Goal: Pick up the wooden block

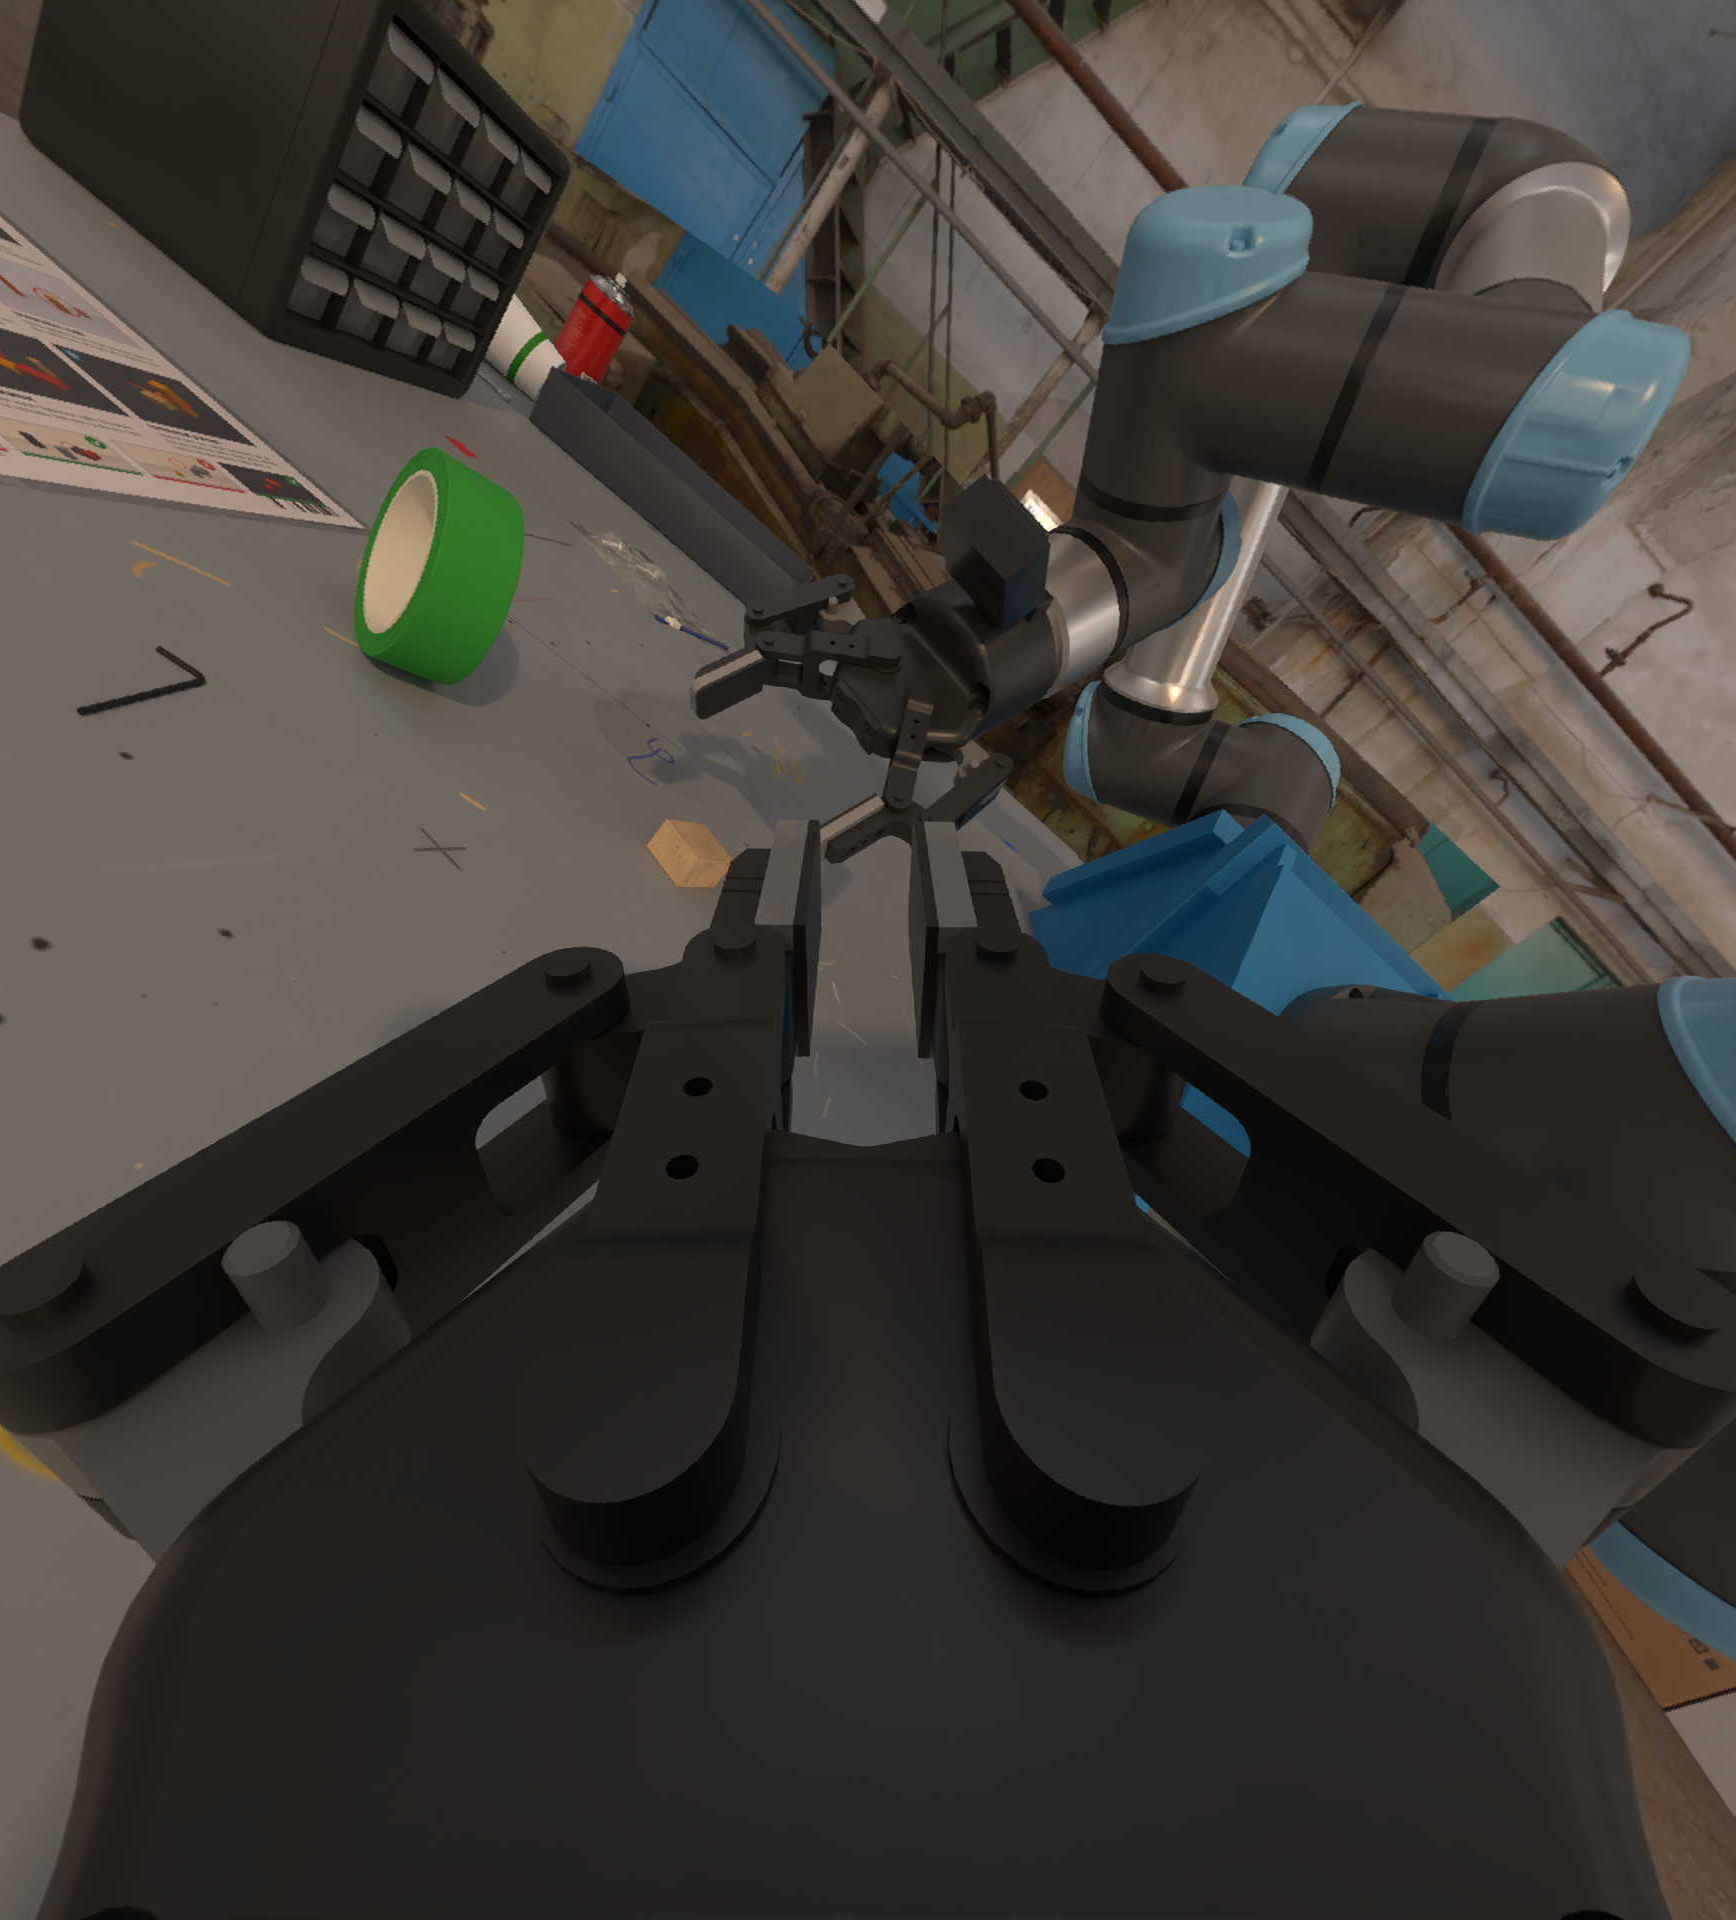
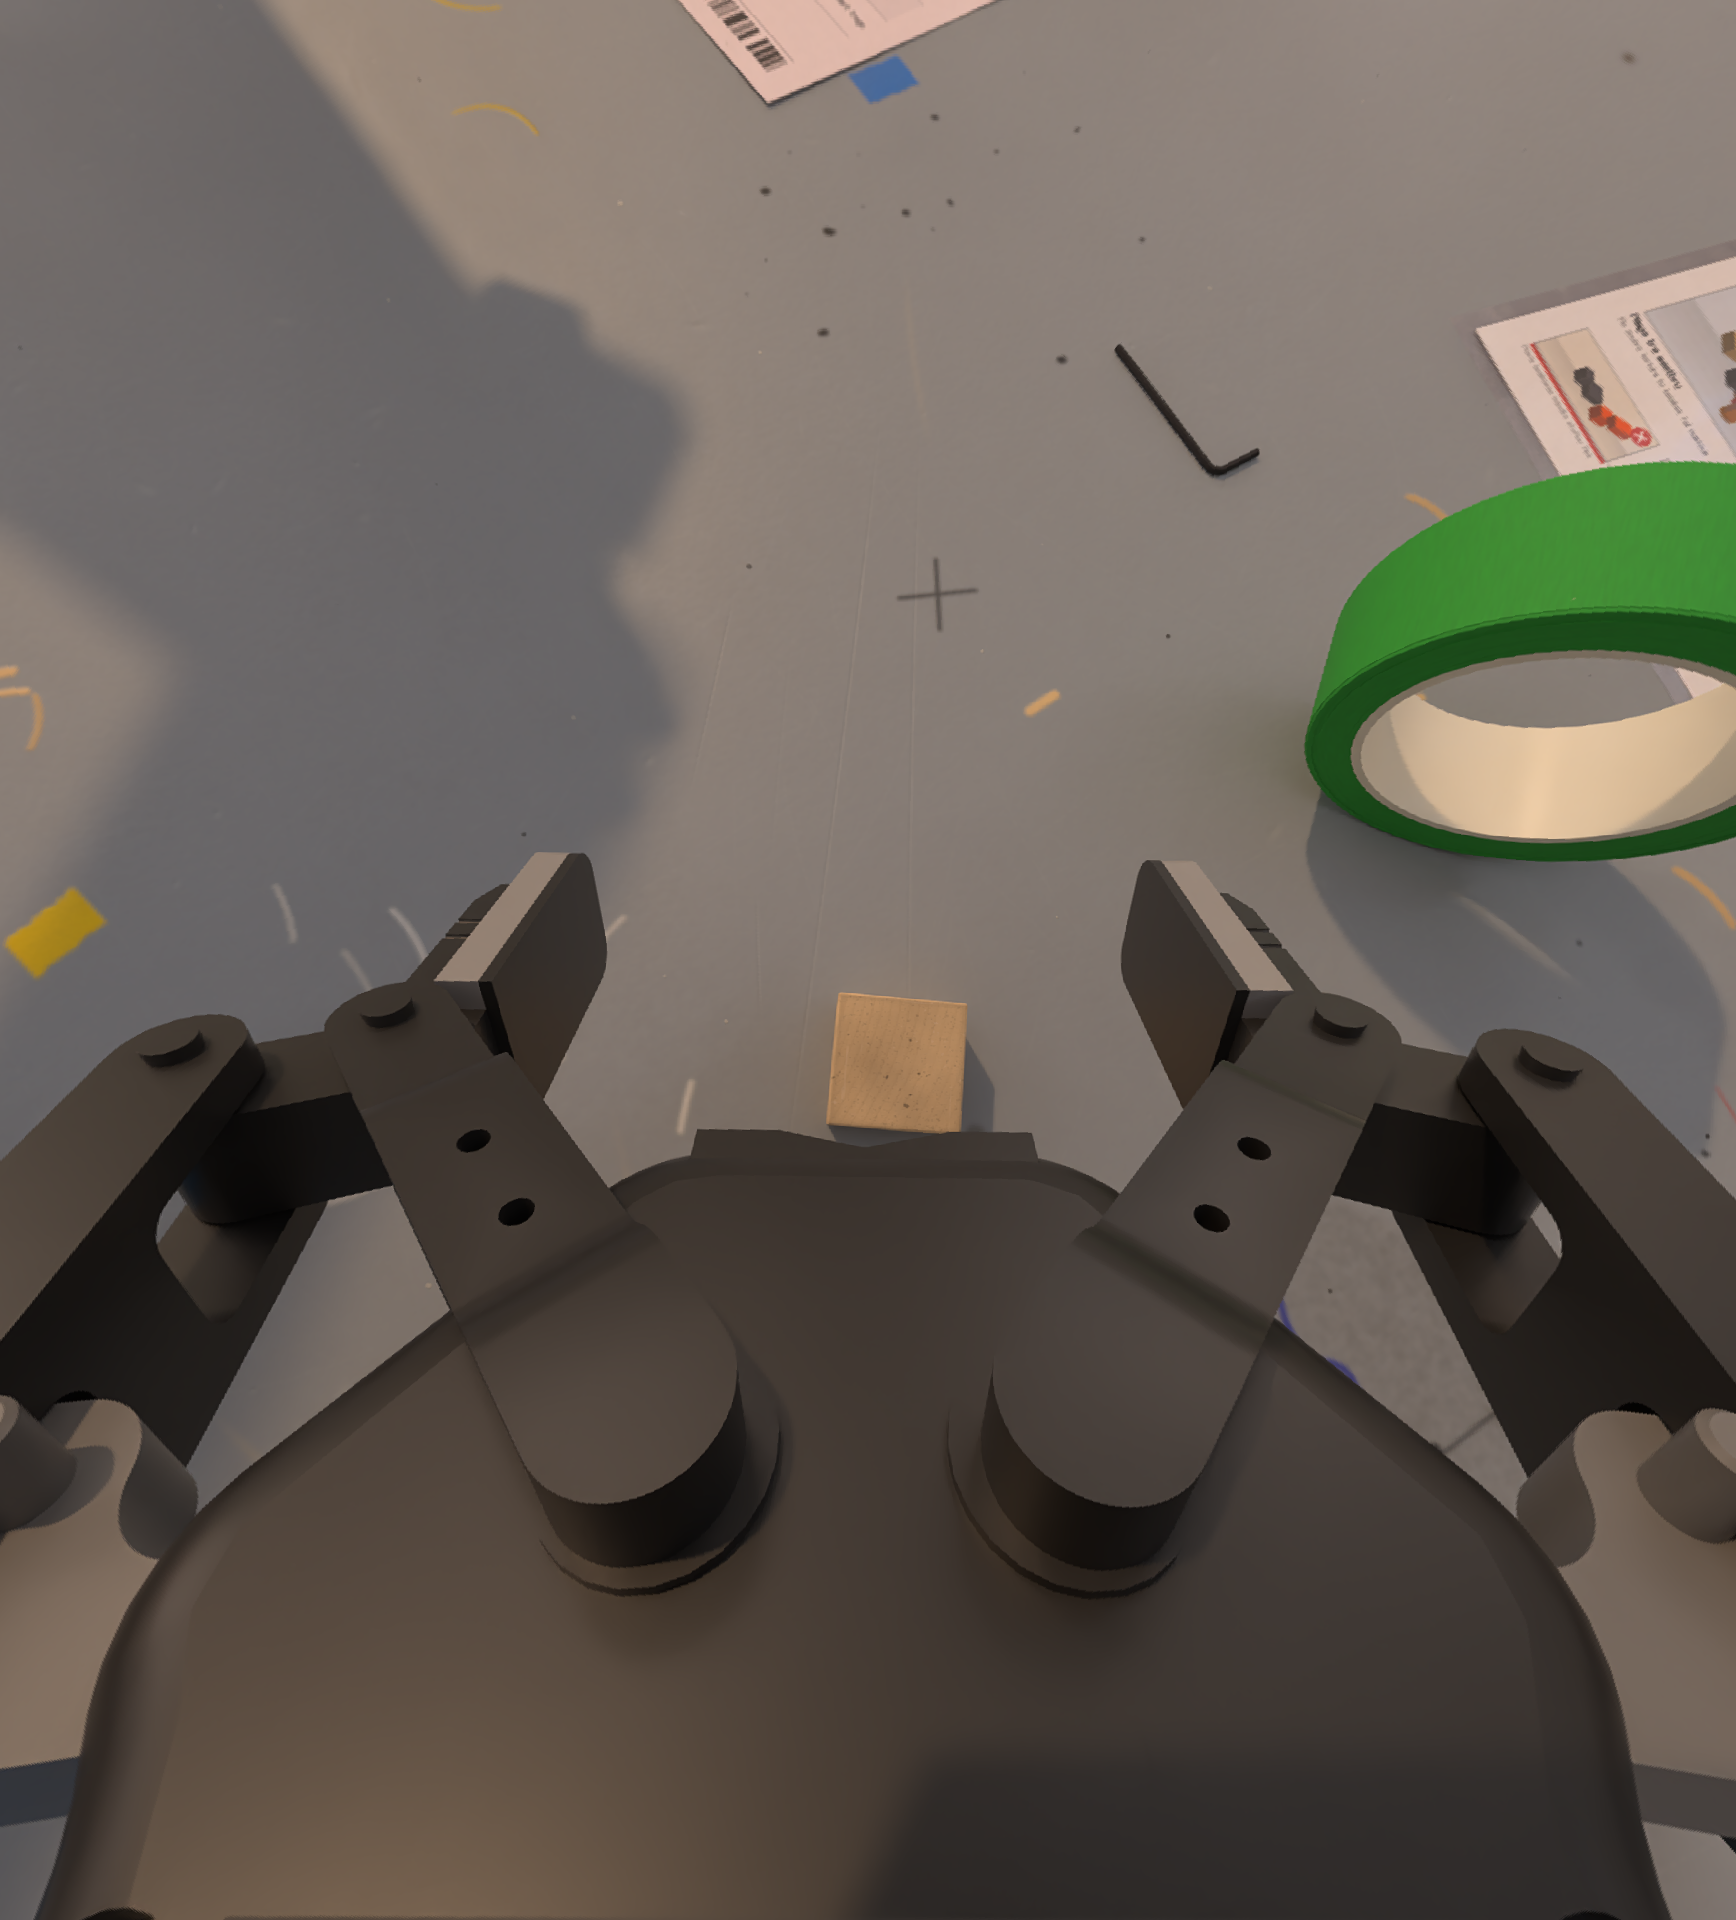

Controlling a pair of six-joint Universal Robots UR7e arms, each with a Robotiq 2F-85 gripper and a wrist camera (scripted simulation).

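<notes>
The wooden block (image 1: pixel 689 854) is a small tan cube lying on the grey table (image 1: pixel 220 935), under my right gripper. In the right wrist view the block (image 2: pixel 897 1065) lies below and between my right fingers, close to the palm, untouched. My right gripper (image 2: pixel 862 914) is wide open and empty, hovering over the block. It also shows in the left wrist view (image 1: pixel 791 758), pointing down at the table. My left gripper (image 1: pixel 864 883) has its fingers drawn together with only a narrow gap, and holds nothing.
A green tape roll (image 1: pixel 438 566) (image 2: pixel 1560 665) stands on edge near the block. A black hex key (image 1: pixel 142 686) (image 2: pixel 1181 416), picture sheets (image 1: pixel 64 353) (image 2: pixel 1674 374), a black drawer cabinet (image 1: pixel 303 177), a red can (image 1: pixel 594 327) and a blue bin (image 1: pixel 1207 914) are around.
</notes>
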